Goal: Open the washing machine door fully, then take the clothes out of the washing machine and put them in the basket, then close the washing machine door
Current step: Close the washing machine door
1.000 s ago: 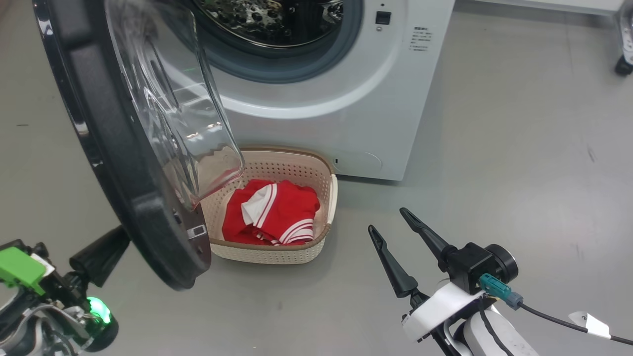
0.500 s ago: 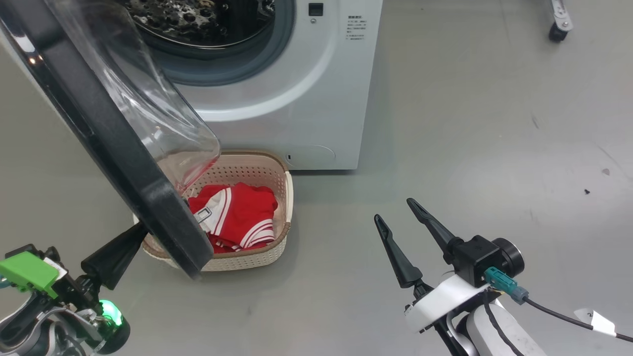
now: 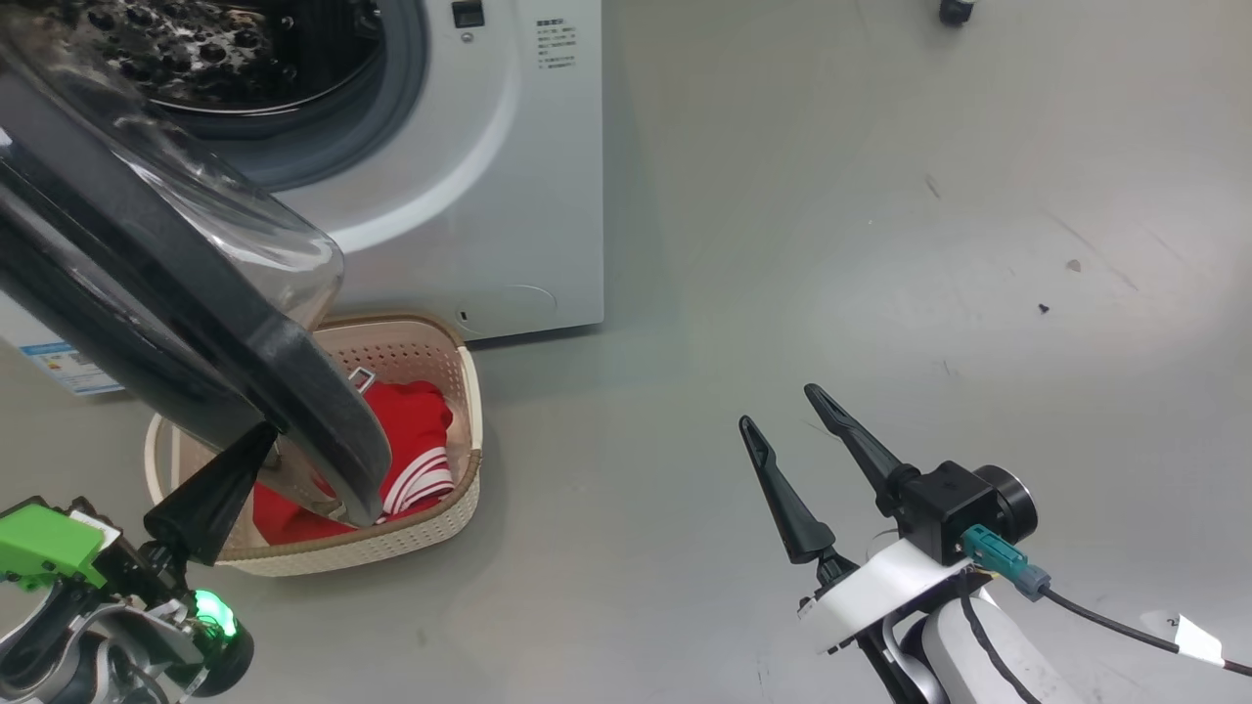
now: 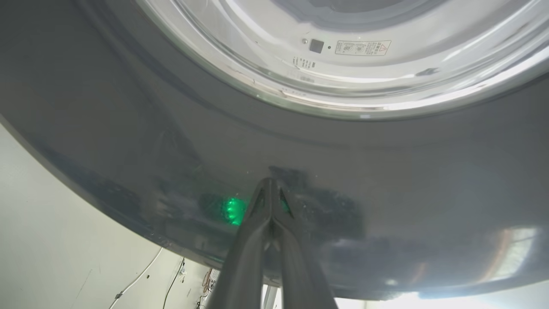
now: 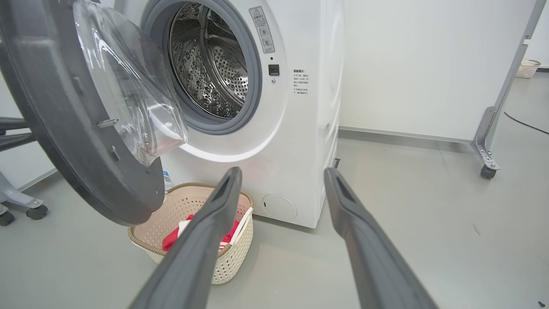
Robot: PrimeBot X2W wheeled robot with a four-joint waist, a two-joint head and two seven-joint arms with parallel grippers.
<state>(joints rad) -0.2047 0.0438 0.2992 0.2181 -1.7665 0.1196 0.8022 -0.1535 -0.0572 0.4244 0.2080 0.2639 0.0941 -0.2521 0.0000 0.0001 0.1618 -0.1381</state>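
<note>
1. Two risks stand out to me. The left gripper (image 3: pixel 259 437) has its jaws pressed shut with nothing between them, and its tip is set against the glossy outer face of the washing machine door (image 3: pixel 293 391). I judge that a push from so narrow a point on a slick, curved surface could skid off the rim, leaving the door short of its latch.
2. The door's lower edge hangs over the basket (image 3: pixel 391 543), which sits on the floor just in front of the washing machine (image 3: pixel 489 196) with the clothes (image 3: pixel 416 430) inside. If the door sweeps low, I think it could catch the basket's rim or a raised fold of red cloth.
3. The right gripper (image 3: pixel 780 406) hovers over the bare floor, well apart from the machine, with its jaws spread wide and empty; I expect no trouble there.
4. The left wrist view shows the contact itself: the closed tip meets its own reflection on the door, beside a green glow; the head view shows that spot too, on the door's outer face.
5. The right wrist view shows the steel drum (image 5: pixel 214 73), with no clothes in the part I can see; it also shows the door's bottom passing just above the basket.
</note>
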